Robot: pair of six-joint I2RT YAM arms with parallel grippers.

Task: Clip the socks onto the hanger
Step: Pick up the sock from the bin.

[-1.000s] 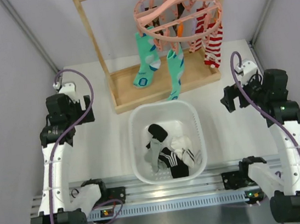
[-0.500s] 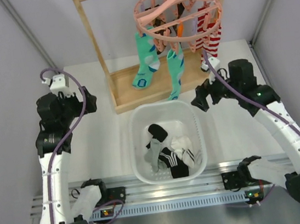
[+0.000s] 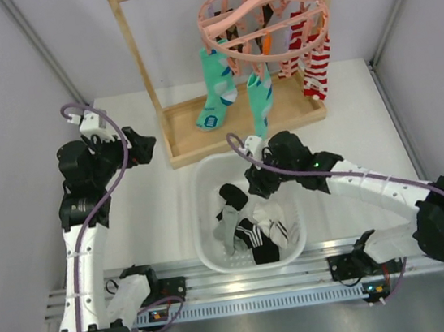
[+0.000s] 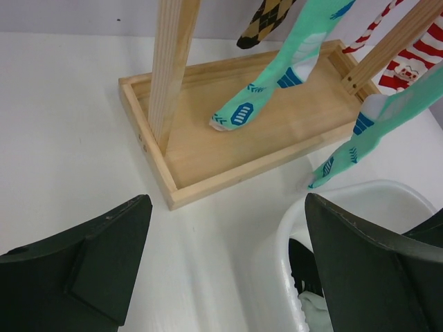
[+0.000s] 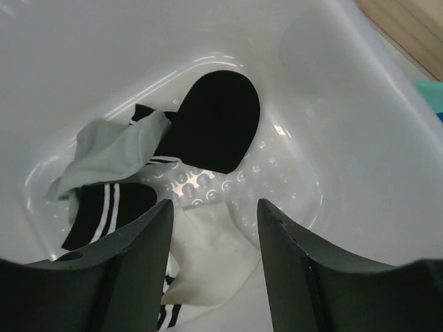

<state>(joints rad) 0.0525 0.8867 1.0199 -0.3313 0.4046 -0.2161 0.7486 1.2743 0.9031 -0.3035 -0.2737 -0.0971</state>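
Small socks lie in a white basket (image 3: 205, 217): a black one (image 3: 231, 196), a black one with white stripes (image 3: 256, 242), a grey one (image 3: 226, 229) and a white one (image 3: 277, 228). My right gripper (image 3: 258, 179) is open and empty inside the basket's far right part, just above them. In the right wrist view its fingers (image 5: 131, 256) straddle the white sock (image 5: 208, 266), with the black sock (image 5: 218, 121) ahead. The pink round hanger (image 3: 264, 21) hangs from the wooden rack. My left gripper (image 3: 144, 147) is open and empty left of the rack's base.
The wooden rack's tray base (image 3: 226, 137) stands behind the basket. Long teal socks (image 3: 218, 89) and red-and-white striped socks (image 3: 316, 59) hang from the hanger. In the left wrist view the tray (image 4: 277, 131) and the basket rim (image 4: 325, 200) show ahead.
My right arm has swung from the table's right side leftward and down into the basket. My left gripper has shifted a little to the right toward the rack's base.
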